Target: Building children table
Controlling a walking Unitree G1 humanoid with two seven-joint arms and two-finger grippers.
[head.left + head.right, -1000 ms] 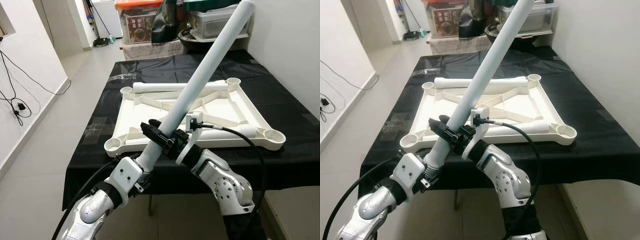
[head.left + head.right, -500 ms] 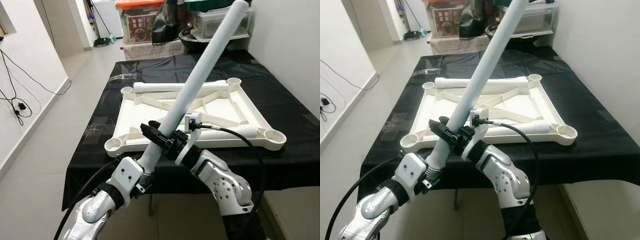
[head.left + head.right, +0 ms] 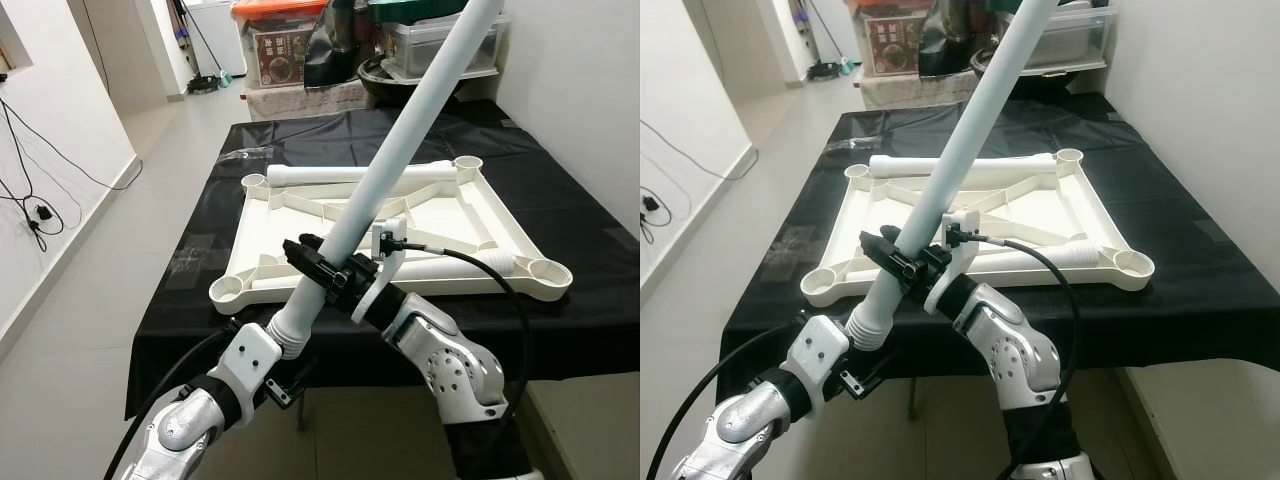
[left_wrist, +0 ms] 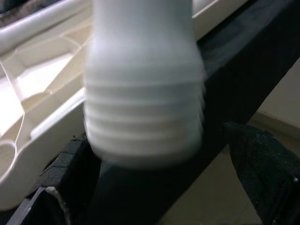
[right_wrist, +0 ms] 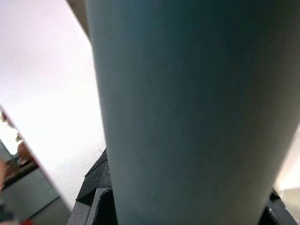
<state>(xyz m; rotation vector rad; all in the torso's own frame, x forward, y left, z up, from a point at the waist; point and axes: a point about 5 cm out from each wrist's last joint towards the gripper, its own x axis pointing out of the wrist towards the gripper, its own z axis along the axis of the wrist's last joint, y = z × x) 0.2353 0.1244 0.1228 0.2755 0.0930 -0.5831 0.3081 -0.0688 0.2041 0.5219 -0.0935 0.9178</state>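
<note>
The white table leg (image 3: 400,140) is held up at a slant over the near edge of the bench (image 3: 590,300), threaded end down. It's pinched low on its shaft by the right pincer (image 3: 322,272). The left pincer (image 3: 283,352) is seen just under the threaded end; it's spread open. The upside-down white tabletop (image 3: 480,215) is lying on the black cloth, with another leg (image 3: 330,174) laid across its far side.

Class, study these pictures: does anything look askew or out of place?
Yes. The white table leg slants steeply above the upturned tabletop, clamped by the right gripper, in no corner socket. Another leg lies loose on the tabletop.
</note>
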